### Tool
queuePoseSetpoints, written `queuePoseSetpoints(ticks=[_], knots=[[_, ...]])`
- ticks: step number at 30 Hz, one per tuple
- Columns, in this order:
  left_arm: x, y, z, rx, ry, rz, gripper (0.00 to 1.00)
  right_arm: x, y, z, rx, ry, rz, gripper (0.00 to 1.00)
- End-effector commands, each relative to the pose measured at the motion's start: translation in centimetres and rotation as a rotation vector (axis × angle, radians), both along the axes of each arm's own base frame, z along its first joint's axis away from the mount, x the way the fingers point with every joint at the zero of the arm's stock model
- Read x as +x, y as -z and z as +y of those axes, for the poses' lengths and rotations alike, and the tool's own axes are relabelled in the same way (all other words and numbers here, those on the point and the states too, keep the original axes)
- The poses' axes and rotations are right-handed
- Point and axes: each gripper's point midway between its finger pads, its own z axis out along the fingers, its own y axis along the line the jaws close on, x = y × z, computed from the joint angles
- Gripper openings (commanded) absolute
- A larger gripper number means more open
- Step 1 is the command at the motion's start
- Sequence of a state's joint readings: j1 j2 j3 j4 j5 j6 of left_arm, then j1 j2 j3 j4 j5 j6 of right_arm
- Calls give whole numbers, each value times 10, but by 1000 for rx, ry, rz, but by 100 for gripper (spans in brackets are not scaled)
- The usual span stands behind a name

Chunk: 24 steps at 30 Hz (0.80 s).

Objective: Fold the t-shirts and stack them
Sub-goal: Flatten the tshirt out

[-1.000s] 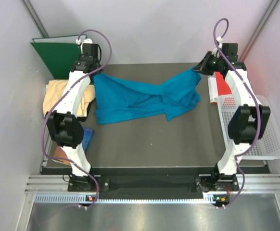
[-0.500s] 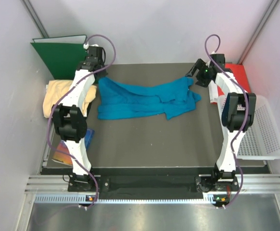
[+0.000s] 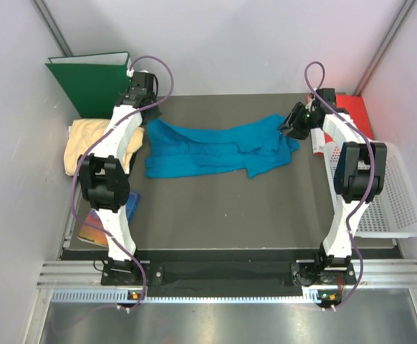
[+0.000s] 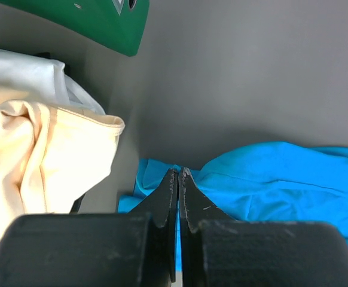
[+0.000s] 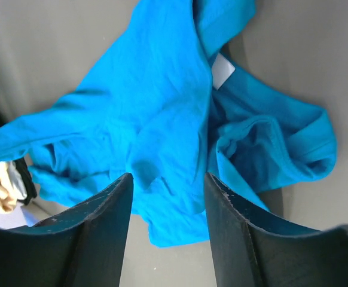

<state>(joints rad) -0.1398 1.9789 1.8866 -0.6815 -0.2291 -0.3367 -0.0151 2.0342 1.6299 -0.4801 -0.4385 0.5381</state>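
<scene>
Teal-blue t-shirt point(image 3: 216, 147) in a long rumpled band across the far half of the bench point(image 3: 230, 215), unfolded, white neck label point(image 5: 223, 70) showing near its right end. Drawn out left to right, likely to flatten it ahead of a first fold. Left fingers point(image 4: 165, 194) pressed tight together at the shirt's far-left corner; cannot tell whether a hem is nipped between them. Right fingers point(image 5: 105, 203) parted, nothing between them, hovering over the shirt's right end. Pale yellow t-shirt point(image 3: 87, 143) heaped at the left edge, just beside the teal one, probably waiting its turn. Beyond it, green binder point(image 3: 87, 82) upright in the far-left corner. Red folder point(image 3: 350, 107) at the far right, white basket point(image 3: 391, 193) along the right edge. Dark matte bench top, pale plain walls on three sides.
</scene>
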Motion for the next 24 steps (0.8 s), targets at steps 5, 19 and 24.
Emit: queuePoseSetpoints(ticks=[5,19,24], knots=[[-2,-14,0,0,15,-45,0,-7,5,29,46,-68,34,51],[-3,-8,1,8,24,-39,0,-7,10,27,-21,-50,51,51],[-2,-5,0,6,30,-35,0,-2,7,22,-56,-48,40,51]])
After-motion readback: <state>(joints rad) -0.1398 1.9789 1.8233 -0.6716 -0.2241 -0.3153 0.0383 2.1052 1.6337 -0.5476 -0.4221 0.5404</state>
